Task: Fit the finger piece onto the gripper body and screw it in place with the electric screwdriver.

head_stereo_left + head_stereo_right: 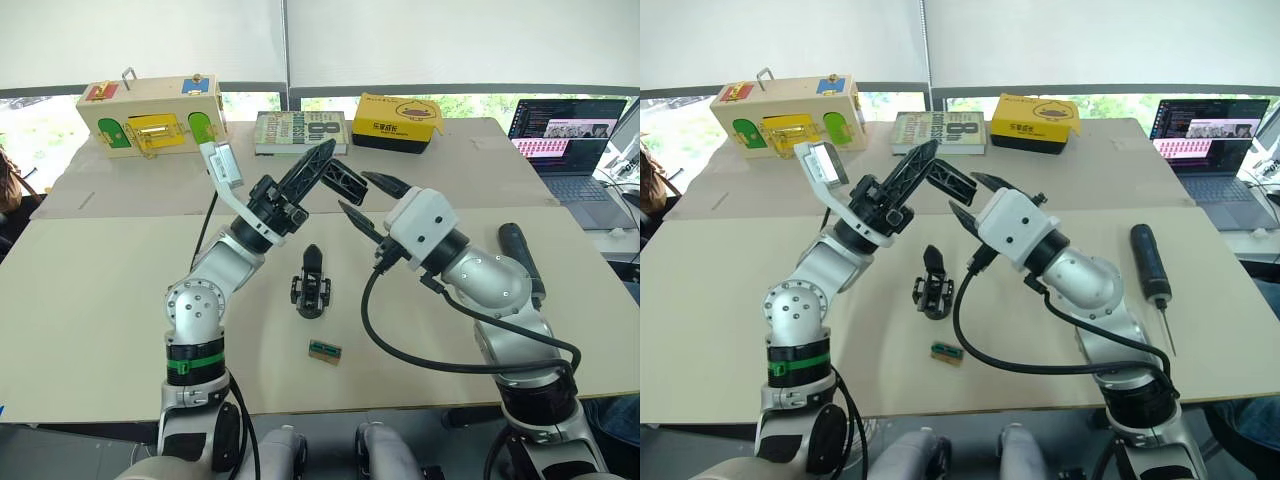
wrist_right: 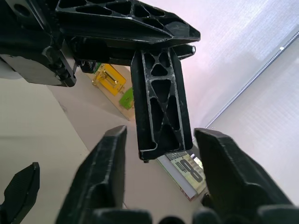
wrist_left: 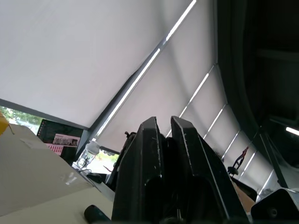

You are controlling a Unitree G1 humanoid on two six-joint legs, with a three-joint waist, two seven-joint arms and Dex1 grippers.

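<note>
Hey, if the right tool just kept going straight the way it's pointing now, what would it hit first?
Most likely the finger piece that the left tool holds up above the table. In the right wrist view it sits straight ahead, between the open fingers of the right tool, though the exact gap is hard to judge.

The scene is lit brightly and evenly by daylight from the windows (image 1: 500, 105) behind the table (image 1: 100, 300), diffused by pale blinds. Only soft, faint shadows are cast on the tabletop. The strip of window below the blinds is overexposed. A glow is given off by the laptop screen (image 1: 565, 128). In the wrist views, nearby black parts are rendered dark and slightly blurred against the backlit blinds.
</note>
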